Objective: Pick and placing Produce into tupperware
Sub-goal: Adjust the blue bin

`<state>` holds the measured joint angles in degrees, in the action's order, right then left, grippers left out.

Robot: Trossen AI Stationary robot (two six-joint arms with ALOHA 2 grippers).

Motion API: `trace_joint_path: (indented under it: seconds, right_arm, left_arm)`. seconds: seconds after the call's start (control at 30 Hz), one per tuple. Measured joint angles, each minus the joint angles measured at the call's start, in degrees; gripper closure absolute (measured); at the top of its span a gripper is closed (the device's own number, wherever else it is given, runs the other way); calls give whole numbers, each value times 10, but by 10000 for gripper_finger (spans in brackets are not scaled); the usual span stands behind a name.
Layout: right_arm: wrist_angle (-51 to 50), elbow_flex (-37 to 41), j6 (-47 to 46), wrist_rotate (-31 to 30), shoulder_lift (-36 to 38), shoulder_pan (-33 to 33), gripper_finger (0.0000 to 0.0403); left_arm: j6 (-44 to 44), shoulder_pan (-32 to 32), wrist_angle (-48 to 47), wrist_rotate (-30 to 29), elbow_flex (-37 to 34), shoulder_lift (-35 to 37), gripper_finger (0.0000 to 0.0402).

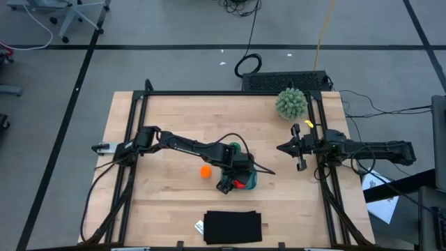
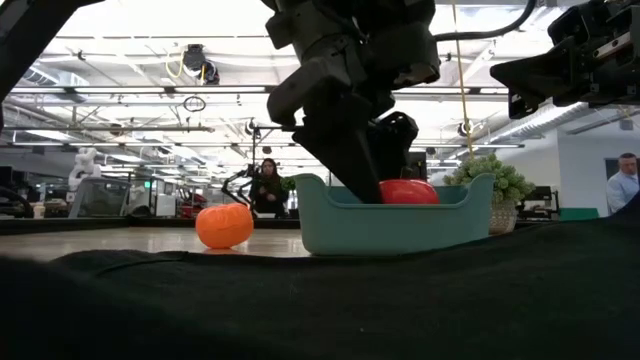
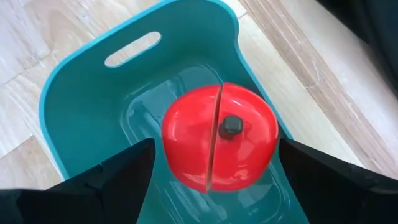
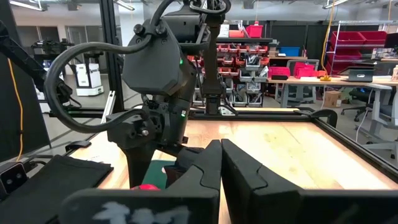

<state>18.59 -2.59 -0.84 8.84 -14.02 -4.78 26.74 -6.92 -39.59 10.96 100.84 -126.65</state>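
The red tomato (image 3: pixel 217 146) lies on the floor of the teal tupperware (image 3: pixel 81 106), also seen in the low view as tomato (image 2: pixel 408 190) inside the tupperware (image 2: pixel 395 225). My left gripper (image 3: pixel 216 146) is open and reaches down into the tupperware (image 1: pixel 249 184), one finger on each side of the tomato with a thin gap at each. The orange ball (image 1: pixel 205 171) rests on the table to the tupperware's left. The watermelon (image 1: pixel 235 147) shows partly behind the left arm. My right gripper (image 4: pixel 221 165) is shut and hovers at the table's right (image 1: pixel 287 148).
A pale-green spiky ball (image 1: pixel 290 103) stands at the far right corner. A black flat rectangle (image 1: pixel 233 226) lies at the near edge, in front of the tupperware. Bare wood stretches across the far and left parts of the table (image 1: pixel 181 115).
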Motion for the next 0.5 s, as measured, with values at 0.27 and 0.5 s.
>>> trace_joint_path:
  seconds: [0.27,0.5]
  right_arm:
    - [0,0,0,0,0,0,403]
    - [0,0,0,0,0,0,403]
  left_arm:
    - [-5,0,-9,0,0,7,52]
    - [-18,0,-16,0,0,63,53]
